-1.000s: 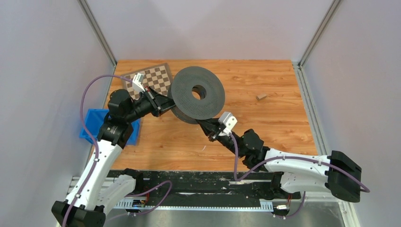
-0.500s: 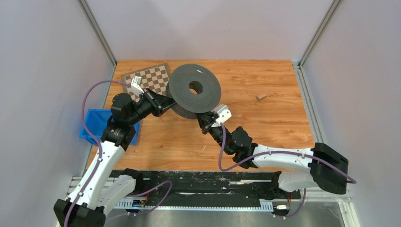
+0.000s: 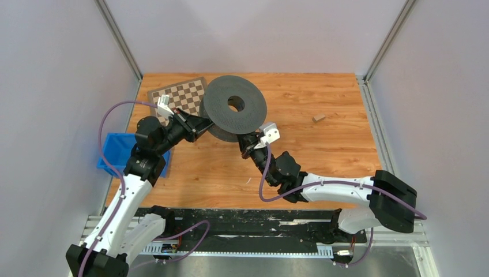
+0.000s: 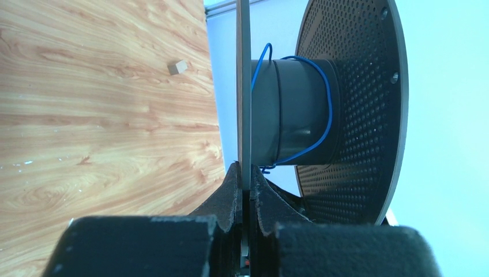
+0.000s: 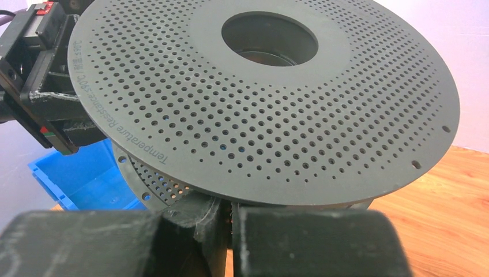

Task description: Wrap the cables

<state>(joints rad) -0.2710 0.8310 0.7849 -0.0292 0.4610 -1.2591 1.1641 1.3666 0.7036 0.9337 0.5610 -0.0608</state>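
Around the spool hub (image 4: 294, 109), cable (image 4: 330, 112) makes one or two loose turns, so winding looks barely begun; left gripper (image 4: 245, 173) clamps the rim (image 4: 243, 86), while I cannot tell what right gripper (image 5: 229, 213) holds.

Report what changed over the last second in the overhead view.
The dark grey perforated two-disc spool shifted away from the bases and slightly left. The right gripper followed it at the rim, its arm stretching forward and left. The left gripper stayed clamped on the lower disc's rim, barely moving. The checkered board, blue bin and small wooden block did not move.
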